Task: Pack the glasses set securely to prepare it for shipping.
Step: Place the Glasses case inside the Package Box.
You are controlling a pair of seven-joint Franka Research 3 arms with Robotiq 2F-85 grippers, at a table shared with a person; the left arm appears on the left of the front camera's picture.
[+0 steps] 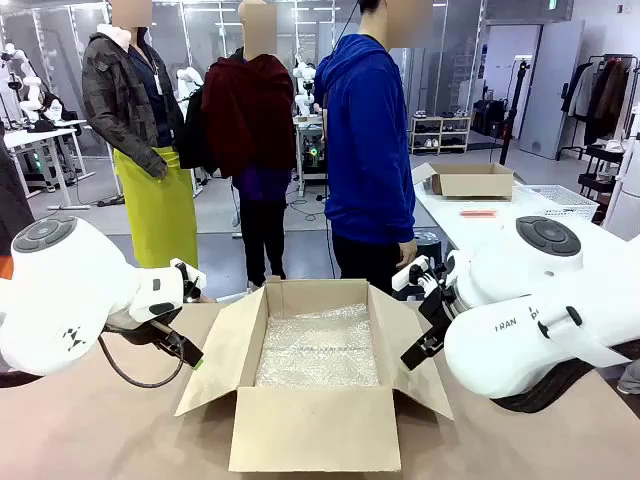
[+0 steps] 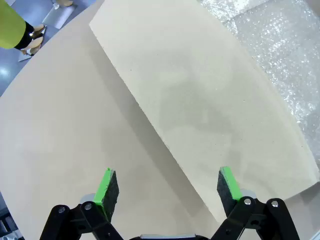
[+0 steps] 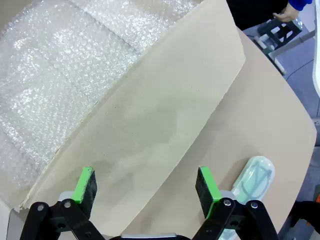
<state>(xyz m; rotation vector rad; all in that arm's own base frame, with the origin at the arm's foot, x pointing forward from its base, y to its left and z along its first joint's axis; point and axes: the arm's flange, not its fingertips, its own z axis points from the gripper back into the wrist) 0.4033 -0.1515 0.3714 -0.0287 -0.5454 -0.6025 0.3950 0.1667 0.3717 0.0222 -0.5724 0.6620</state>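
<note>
- The task looks to be at an early stage. The cardboard box stands open in the middle of the front view, with all its flaps folded outward.
- A sheet of bubble wrap lines the bottom of the box. This padding seems to be the part that is already done.
- I see no glasses case on the bubble wrap, so I judge that the loading, the covering and the closing of the flaps are all left to do.
- The mint-green case lies flat on the table, outside the box, at the lower right of the right wrist view. The spectacles are faintly visible through its lid.
- The right gripper is released and grasps nothing; its green pads stand wide apart. It looks down on the box flap. The case lies just beside its right-hand finger, on the outer side and not between the pads, and this finger partly hides it.
- The left gripper is also released and empty. It hangs above the bare table and the edge of the opposite flap.
- In my judgement the right gripper must first shift toward the lower right of its view before it can take the case.
</note>
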